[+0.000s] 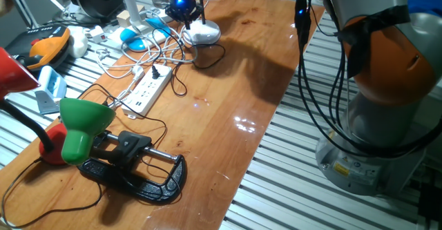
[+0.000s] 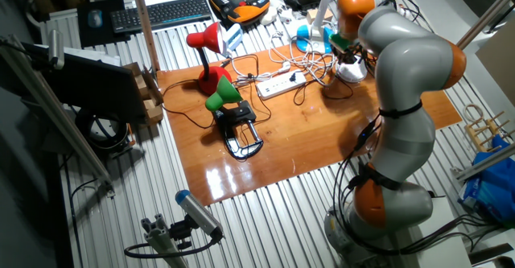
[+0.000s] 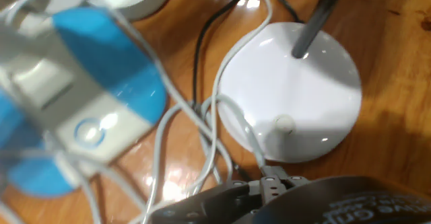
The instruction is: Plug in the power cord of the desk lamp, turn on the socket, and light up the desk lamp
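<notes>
- The hand (image 1: pixel 185 7) hangs low over the desk lamp (image 1: pixel 203 31) at the far end of the wooden surface (image 1: pixel 228 85); its fingers are closed; whether they hold anything, I cannot tell.
- From the hand view, the lamp's round white base (image 3: pixel 291 89) sits just beneath, white cables (image 3: pixel 215 130) draped across its edge.
- The socket (image 1: pixel 147 90) lies mid-surface, near the green-shaded clamp lamp (image 1: pixel 83 123).
- The power cord (image 1: pixel 207 56) loops beside the lamp base.

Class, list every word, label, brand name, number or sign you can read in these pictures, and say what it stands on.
No text is readable.
Yellow label on the robot base: print too small to read.
Keyboard: keys too small.
Blue-and-white device: a blurred round emblem, no legible letters.
</notes>
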`<action>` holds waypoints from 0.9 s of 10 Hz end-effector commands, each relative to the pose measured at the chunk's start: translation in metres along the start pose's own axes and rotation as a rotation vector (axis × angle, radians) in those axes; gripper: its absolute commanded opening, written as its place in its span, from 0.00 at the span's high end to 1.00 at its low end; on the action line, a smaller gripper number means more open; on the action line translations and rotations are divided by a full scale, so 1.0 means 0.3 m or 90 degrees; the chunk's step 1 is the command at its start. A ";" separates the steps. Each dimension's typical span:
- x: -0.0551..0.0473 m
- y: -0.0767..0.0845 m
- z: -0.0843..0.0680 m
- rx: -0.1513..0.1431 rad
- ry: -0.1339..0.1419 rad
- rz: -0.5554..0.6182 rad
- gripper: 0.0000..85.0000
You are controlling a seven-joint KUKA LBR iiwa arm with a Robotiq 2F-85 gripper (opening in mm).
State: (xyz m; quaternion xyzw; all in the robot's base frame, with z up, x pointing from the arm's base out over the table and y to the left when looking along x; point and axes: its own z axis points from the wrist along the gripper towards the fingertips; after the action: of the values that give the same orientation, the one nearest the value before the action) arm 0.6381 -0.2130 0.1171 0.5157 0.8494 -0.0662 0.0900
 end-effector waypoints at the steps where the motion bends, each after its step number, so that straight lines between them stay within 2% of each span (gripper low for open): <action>1: 0.015 0.002 -0.014 0.003 -0.004 -0.005 1.00; 3: 0.041 0.002 -0.034 -0.001 0.003 -0.014 1.00; 6: 0.045 0.001 -0.038 -0.017 0.014 -0.072 1.00; 9: 0.046 0.004 -0.035 -0.024 0.010 -0.090 1.00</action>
State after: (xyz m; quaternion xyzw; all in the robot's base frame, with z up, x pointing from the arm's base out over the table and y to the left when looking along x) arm 0.6322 -0.1982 0.1241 0.4538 0.8851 -0.0531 0.0889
